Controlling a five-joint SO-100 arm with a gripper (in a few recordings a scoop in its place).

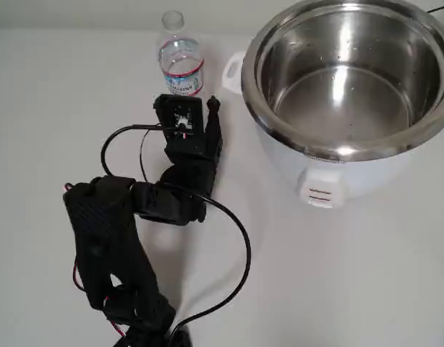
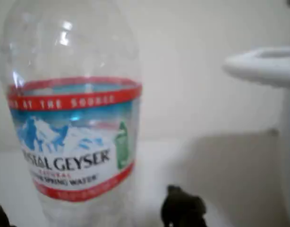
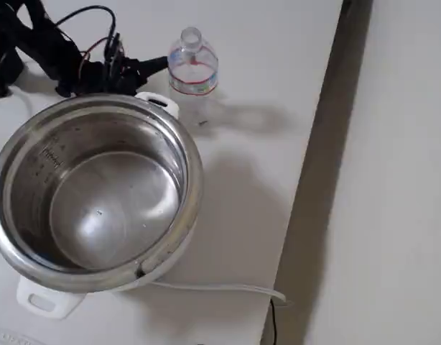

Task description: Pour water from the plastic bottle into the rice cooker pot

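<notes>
On the white worktop (image 1: 366, 289), left of the steel rice cooker pot (image 1: 352, 137) in the overhead view, we see the clear ribbed plastic bottle (image 1: 181, 61) upright, directly ahead of our black pincer (image 1: 195, 101), spread open, holding nothing.

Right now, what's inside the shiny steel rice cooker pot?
The round stainless-steel rice cooker pot holds no objects: its bare shiny floor shows in the overhead and fixed views, with a few droplets on the wall. Whether a thin layer of clear water covers the bottom cannot be told.
</notes>
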